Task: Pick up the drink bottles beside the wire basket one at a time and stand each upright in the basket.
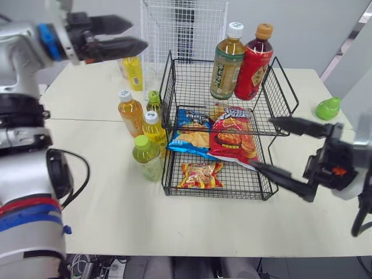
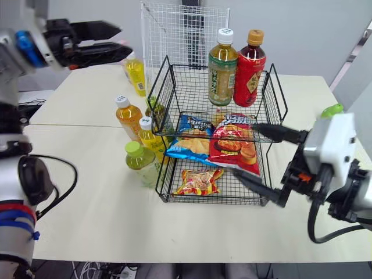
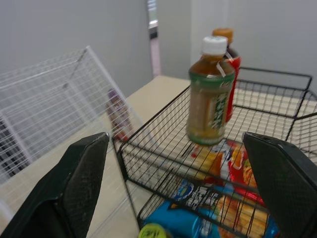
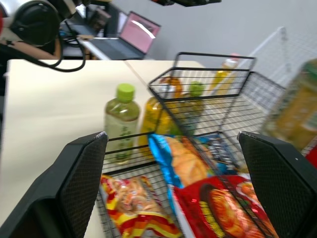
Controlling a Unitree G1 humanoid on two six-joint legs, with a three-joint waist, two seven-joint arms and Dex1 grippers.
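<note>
My left gripper (image 1: 138,34): fingers wide apart, empty.
Loose bottles (image 1: 131,113): upright, down below those fingertips.
My right gripper (image 1: 261,142): spread wide, empty.
Wire basket (image 1: 192,87): just ahead of my right fingertips, two bottles (image 1: 226,61) upright inside.

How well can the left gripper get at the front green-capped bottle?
Probably yes: the left gripper is open; the front bottle has bare table on its left, the basket on its right.

Bright even indoor light, soft faint shadows, right wrist view motion-blurred
</note>
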